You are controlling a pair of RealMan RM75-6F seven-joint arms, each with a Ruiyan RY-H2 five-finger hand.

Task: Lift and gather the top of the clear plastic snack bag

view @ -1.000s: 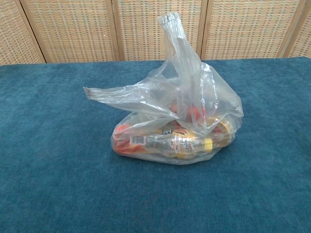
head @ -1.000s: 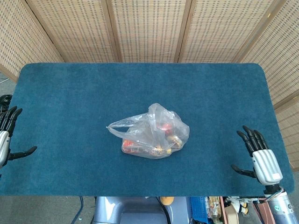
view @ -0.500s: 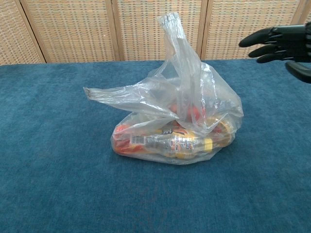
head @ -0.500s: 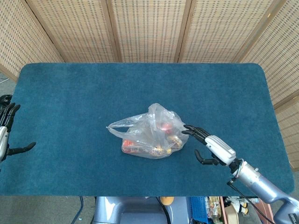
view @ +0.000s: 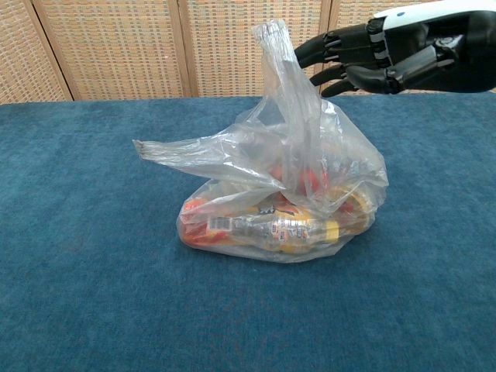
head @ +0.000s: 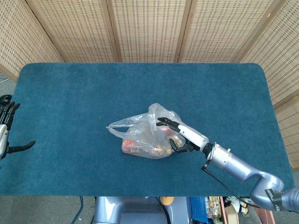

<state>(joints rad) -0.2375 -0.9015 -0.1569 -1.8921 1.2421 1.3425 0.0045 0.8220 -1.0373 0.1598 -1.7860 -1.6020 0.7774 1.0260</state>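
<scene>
The clear plastic snack bag (head: 149, 133) lies in the middle of the blue table, with red and yellow snack packs inside. In the chest view the bag (view: 287, 194) has one handle standing up and another flap stretched out to the left. My right hand (head: 180, 135) reaches over the bag's right side with fingers apart; in the chest view this right hand (view: 380, 50) hovers just right of the upright handle, holding nothing. My left hand (head: 5, 133) stays open at the table's left edge, far from the bag.
Blue cloth covers the table (head: 70, 93). Woven wicker screens (head: 149, 28) stand behind its far edge. Below the near edge some clutter (head: 210, 205) shows on the floor.
My right hand has swept from the table's right front corner leftward to the bag, now above its right side by the upright handle. The left hand has barely moved.
</scene>
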